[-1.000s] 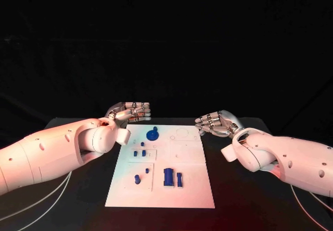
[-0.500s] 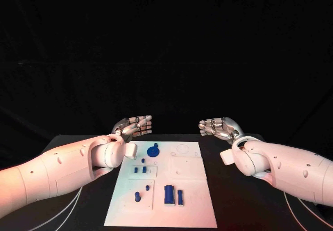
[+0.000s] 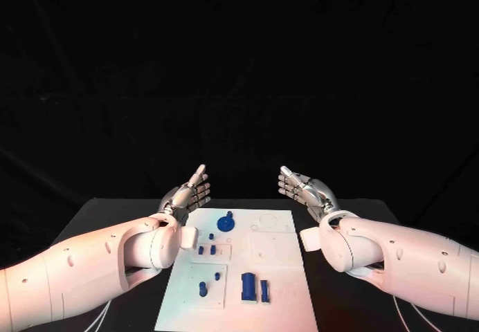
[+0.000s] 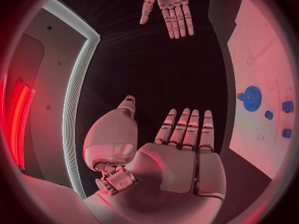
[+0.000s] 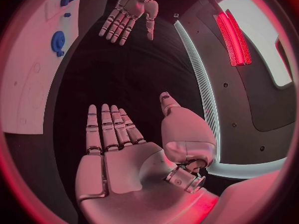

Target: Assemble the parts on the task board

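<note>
Blue plastic parts lie scattered on the white task board [image 3: 269, 256], which sits in the middle of the black table [image 3: 120, 211] and runs from its near edge toward the far one. A round gear-like part [image 3: 226, 223] sits toward the board's far end, a few small pieces [image 3: 205, 250] lie further in, and two upright rectangular blocks [image 3: 248, 286] stand close to the near end with a small peg [image 3: 203, 289] beside them. The left hand [image 3: 187, 196] and the right hand [image 3: 303, 190] are both raised above the far end of the board, one off each long side, palms facing, fingers straight and spread, holding nothing. The parts look light, rigid and smooth, so they would likely slip under a loose pinch; the gear is probably best taken by its rim, the blocks across their narrow sides, with thumb and fingertips.
</note>
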